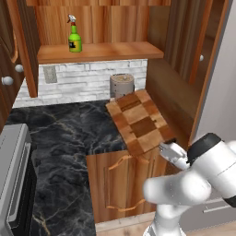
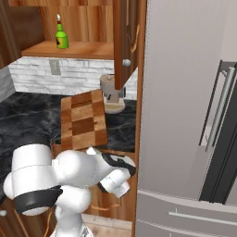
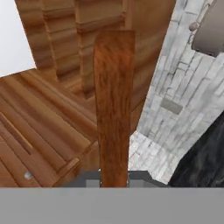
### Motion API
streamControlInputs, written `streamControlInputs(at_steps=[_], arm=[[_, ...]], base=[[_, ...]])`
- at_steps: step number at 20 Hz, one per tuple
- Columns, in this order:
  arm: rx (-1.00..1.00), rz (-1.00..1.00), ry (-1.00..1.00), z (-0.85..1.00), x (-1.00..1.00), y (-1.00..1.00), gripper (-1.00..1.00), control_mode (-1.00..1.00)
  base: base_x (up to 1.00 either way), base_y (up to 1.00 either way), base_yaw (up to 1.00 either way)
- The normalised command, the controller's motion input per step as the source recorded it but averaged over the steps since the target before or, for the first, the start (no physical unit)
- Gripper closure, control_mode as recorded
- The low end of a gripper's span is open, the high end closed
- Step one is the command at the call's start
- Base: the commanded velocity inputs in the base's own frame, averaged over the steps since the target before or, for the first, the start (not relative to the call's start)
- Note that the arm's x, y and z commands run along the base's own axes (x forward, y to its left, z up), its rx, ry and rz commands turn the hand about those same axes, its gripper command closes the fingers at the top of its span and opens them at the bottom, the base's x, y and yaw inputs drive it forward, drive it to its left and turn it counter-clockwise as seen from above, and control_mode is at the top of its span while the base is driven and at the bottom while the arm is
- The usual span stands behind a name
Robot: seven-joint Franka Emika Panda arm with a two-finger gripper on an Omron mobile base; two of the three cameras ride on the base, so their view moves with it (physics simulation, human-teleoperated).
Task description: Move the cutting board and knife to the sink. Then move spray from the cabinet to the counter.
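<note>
My gripper (image 1: 168,144) is shut on the near end of the cutting board (image 1: 138,120), a checkered wooden slab that reaches out over the right end of the counter (image 1: 60,133). In the right base view the cutting board (image 2: 83,119) runs away from the gripper (image 2: 95,149). In the hand view the cutting board's edge (image 3: 114,105) rises as a brown plank from between the fingertips of the gripper (image 3: 114,180). The green spray (image 1: 74,39) stands upright on the shelf of the open cabinet (image 1: 106,51). The knife and the sink are out of view.
A coffee machine (image 1: 121,85) stands against the white brick wall just beyond the board. The grey stove (image 1: 11,170) lies at the left. An open cabinet door (image 2: 121,46) hangs over the counter, and a tall grey fridge (image 2: 185,115) closes off the right.
</note>
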Motion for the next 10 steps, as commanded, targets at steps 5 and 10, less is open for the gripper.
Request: streamControlInputs(at_steps=[5,10], arm=[[0.14,0.1,-0.32,0.54,-0.61,0.0,1.0,-1.0],[0.3,0.13,-0.27,0.36,-0.64,0.0,1.0,-1.0]], base=[[0.0,0.0,0.0],[0.0,0.0,0.0]])
